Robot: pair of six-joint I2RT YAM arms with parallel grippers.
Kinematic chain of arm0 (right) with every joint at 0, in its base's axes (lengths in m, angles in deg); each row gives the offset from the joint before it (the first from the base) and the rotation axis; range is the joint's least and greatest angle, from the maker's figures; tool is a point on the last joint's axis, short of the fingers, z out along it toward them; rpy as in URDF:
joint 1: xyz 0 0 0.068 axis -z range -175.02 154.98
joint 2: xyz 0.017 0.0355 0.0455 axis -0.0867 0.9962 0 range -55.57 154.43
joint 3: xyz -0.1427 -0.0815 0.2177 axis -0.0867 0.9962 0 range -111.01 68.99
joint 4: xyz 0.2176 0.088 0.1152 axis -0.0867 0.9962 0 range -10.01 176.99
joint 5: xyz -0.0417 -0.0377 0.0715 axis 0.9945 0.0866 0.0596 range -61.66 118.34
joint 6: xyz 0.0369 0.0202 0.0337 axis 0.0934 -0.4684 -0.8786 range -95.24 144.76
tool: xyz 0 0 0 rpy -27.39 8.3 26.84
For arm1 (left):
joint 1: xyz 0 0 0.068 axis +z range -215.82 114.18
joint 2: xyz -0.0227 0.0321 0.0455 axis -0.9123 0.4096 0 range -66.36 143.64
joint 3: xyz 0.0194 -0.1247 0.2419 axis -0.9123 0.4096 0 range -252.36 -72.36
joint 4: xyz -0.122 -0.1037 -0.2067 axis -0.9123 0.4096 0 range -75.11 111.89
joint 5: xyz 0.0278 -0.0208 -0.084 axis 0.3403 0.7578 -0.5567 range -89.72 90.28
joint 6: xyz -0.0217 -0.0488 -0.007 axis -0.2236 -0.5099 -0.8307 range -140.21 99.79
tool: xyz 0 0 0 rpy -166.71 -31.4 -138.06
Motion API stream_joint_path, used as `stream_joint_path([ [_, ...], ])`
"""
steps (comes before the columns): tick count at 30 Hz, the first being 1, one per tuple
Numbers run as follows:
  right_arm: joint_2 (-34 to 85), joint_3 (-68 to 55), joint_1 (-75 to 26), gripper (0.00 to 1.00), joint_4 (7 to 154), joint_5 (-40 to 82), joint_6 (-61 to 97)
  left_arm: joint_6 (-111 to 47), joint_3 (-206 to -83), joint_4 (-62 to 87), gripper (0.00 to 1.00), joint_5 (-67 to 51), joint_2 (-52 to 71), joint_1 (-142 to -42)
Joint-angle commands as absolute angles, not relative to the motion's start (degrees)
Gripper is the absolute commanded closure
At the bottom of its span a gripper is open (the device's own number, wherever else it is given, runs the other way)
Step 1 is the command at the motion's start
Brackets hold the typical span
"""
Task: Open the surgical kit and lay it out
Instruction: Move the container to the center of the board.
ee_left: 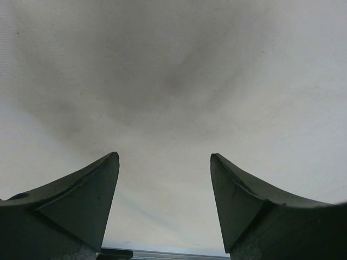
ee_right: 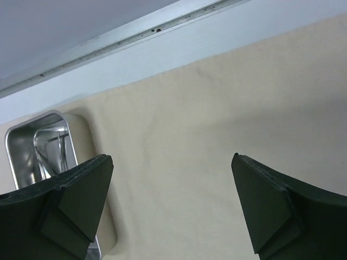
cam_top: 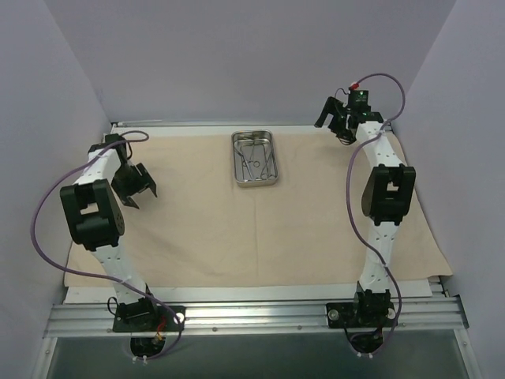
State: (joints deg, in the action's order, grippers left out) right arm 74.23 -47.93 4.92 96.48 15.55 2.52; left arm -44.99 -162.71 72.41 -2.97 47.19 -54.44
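From above you can see everything at once. The big beige cloth wrap (cam_top: 252,229) lies flat and open over most of the desk (cam_top: 276,292). The shiny steel tray (cam_top: 256,159) sits on the cloth near the far edge, about in the middle. The thin ring-handled instruments (cam_top: 254,160) lie inside it (too small there to count).

The left arm is bent up at its elbow. The left fingers (cam_top: 138,192) hang over the left edge of the cloth, well away from the tray. The right arm reaches far forward and stands tall. The right fingers (cam_top: 334,125) are up over the far right corner of the cloth, to the right of the tray.

The wrist cameras show how open each one is. The left fingers (ee_left: 81,200) are spread wide with nothing between them. Past them is only a pale plain surface with a soft shadow, and I cannot tell if it is cloth or wall. The right fingers (ee_right: 76,200) are spread wide too and hold nothing. This camera looks down on the cloth (ee_right: 217,119), with one end of the tray (ee_right: 16,146) at the left, partly hidden by a finger, and a metal rail (ee_right: 135,35) along the far side of the desk.
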Motion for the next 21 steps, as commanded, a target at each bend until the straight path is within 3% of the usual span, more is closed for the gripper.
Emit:
stream_joint_path([
  [1,76.0,-51.7,5.3,0.02,98.8,6.2,1.3,-44.2,-160.6,70.5,0.23,-1.9,48.5,-53.6],
  [7,78.5,-56.8,-0.8,0.11,99.9,2.4,3.0,-41.8,-158.8,68.7,0.23,-0.5,49.5,-53.1],
  [17,79.7,-55.8,-7.6,0.12,101.3,2.6,6.1,-41.8,-160.9,68.7,0.19,-1.1,43.2,-53.3],
  [21,81.5,-56.6,-9.1,0.17,103.0,3.6,6.1,-43.8,-162.4,70.1,0.19,-2.9,40.3,-53.3],
])
